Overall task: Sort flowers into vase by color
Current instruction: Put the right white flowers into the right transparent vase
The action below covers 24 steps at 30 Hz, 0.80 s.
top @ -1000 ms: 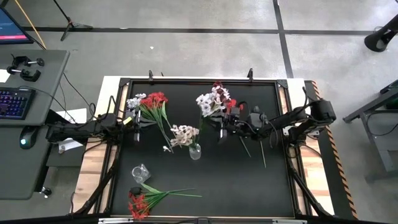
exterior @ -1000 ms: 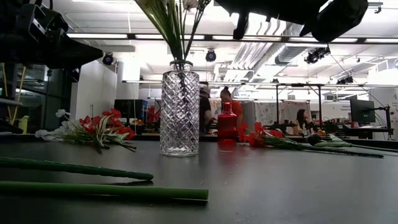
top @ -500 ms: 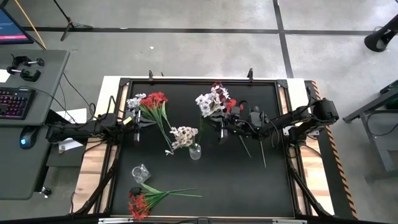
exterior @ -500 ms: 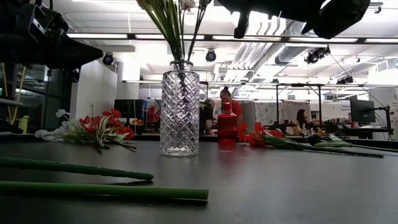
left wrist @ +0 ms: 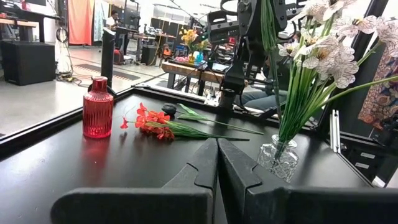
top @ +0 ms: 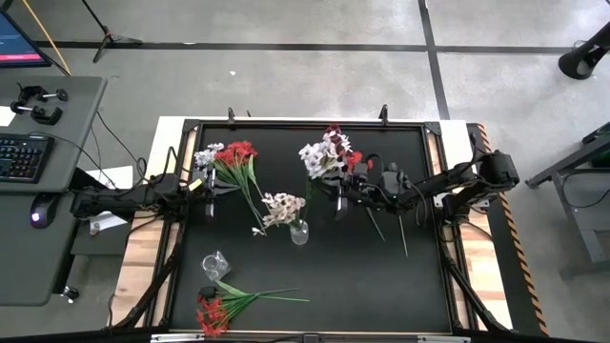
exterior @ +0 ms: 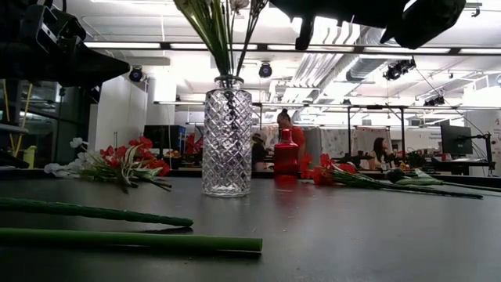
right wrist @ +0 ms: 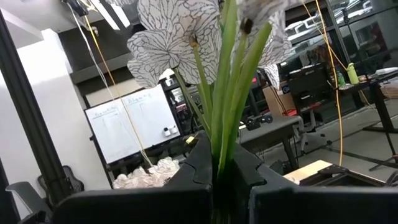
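White flowers (top: 282, 206) already stood in the clear vase (top: 299, 232). The right gripper (top: 338, 195), at its two o'clock, was clamped on a white-flowered stem (right wrist: 222, 112). The left gripper (left wrist: 216, 163) waited pinched together on nothing, with red flowers (top: 238, 156) unsorted.

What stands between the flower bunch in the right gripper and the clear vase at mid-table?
Nothing visible on the table between them. The right gripper holds the white flowers, but the clear vase already has white blooms crowding its mouth.

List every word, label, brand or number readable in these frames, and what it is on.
None can be read.
Whiteboard behind the white flowers, right wrist view: handwritten lines, too small and blurred to read.
Monitor at the high view's edge: lit, no legible text.
Keyboard: keys too small to read.
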### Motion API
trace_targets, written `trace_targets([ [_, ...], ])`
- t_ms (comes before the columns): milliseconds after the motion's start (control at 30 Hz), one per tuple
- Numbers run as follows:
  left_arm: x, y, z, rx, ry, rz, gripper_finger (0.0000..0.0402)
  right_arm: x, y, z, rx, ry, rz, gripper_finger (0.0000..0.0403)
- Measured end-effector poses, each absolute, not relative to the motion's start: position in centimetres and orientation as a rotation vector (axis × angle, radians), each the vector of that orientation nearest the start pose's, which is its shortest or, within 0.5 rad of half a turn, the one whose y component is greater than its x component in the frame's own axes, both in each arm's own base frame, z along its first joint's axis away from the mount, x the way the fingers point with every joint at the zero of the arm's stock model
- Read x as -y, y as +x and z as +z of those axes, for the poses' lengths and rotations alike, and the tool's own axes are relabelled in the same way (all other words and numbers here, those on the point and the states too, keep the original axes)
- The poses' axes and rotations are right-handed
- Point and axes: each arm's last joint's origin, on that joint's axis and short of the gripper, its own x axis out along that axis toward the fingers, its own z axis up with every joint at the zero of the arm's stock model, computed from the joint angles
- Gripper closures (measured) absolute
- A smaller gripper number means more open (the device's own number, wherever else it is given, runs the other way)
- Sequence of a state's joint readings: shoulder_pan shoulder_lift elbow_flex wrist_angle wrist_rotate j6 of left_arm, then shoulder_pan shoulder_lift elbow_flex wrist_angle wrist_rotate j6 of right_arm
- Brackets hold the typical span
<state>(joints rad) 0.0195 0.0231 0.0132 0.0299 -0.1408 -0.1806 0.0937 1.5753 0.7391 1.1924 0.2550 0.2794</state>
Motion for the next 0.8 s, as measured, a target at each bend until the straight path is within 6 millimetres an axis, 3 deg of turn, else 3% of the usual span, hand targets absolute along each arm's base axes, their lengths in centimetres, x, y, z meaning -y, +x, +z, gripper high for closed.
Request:
trace_targets([
  [500, -0.6, 9.8, 16.9, 0.034, -0.181, 0.158, 0.0402, -2.4, 32.1, 26.4, 0.373, 0.319, -0.109, 0.0402],
  [800, -0.6, 9.8, 16.9, 0.034, -0.181, 0.158, 0.0402, -3.5, 34.1, 27.6, 0.189, 0.165, -0.095, 0.0402],
])
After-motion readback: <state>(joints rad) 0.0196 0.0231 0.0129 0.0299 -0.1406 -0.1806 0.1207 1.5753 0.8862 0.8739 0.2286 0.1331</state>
